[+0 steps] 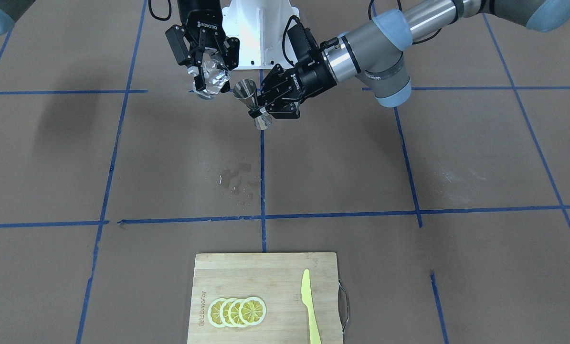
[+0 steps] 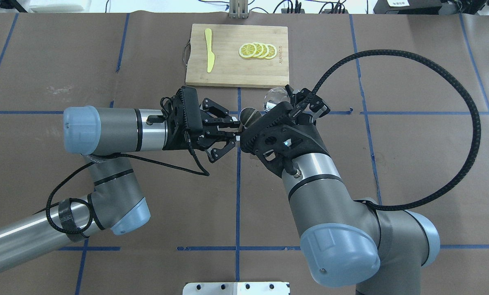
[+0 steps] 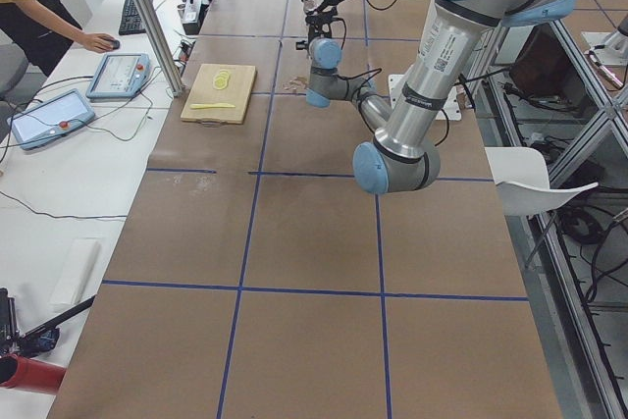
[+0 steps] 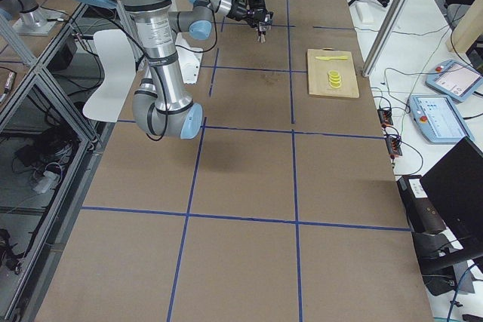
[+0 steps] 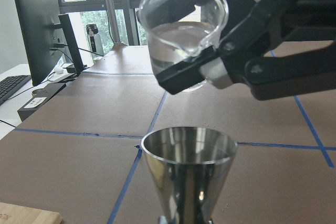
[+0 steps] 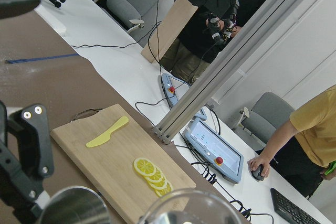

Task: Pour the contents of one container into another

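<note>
Clear glass, the tumbler point(image 5: 181, 30) is held aloft in the closed right gripper point(image 1: 209, 79). It is tilted, above and just to the robot's right of the jigger point(image 1: 249, 98). The jigger is held upright, pinched near its waist by the left gripper point(image 1: 262, 112). Liquid in the tumbler is shown clearly in the left wrist view. A wet patch point(image 1: 239, 181) on the table point(image 1: 409, 167) is shown plainly in the front view.

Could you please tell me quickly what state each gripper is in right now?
Left gripper: shut on the shiny stainless-steel hourglass-shaped jigger.
Right gripper: shut on the small clear glass tumbler.
</note>
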Robot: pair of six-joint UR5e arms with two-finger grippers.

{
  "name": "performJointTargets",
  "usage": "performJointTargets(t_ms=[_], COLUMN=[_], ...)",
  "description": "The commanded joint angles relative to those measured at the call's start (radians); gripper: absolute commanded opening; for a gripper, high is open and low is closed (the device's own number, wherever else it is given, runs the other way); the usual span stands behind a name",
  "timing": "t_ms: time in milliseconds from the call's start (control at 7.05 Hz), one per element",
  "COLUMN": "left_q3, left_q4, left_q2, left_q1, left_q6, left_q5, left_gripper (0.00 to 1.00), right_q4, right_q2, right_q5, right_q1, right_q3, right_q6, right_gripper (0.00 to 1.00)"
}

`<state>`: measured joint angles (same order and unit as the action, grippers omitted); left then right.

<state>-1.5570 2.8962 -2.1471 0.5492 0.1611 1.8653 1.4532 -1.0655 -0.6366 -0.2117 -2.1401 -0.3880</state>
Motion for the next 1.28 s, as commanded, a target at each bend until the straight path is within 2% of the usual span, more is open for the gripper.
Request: performJointTargets(t_ms=[0,1135], left_q3=[0.0,-0.001], left_q4=[0.0,0.002], left_q2=[0.0,0.0], left_q1=[0.0,0.0], left_q6=[0.0,-0.002], left_q5=[0.0,0.002], left_gripper=[0.0,0.0], right_q4=[0.044,0.045], right_q2=[0.019,0.019], right_q5=[0.018,0.063], right_q1=[0.008,0.026], right_q3=[-0.001,0.022], right_q6=[0.001,0.075], right_gripper=[0.0,0.0])
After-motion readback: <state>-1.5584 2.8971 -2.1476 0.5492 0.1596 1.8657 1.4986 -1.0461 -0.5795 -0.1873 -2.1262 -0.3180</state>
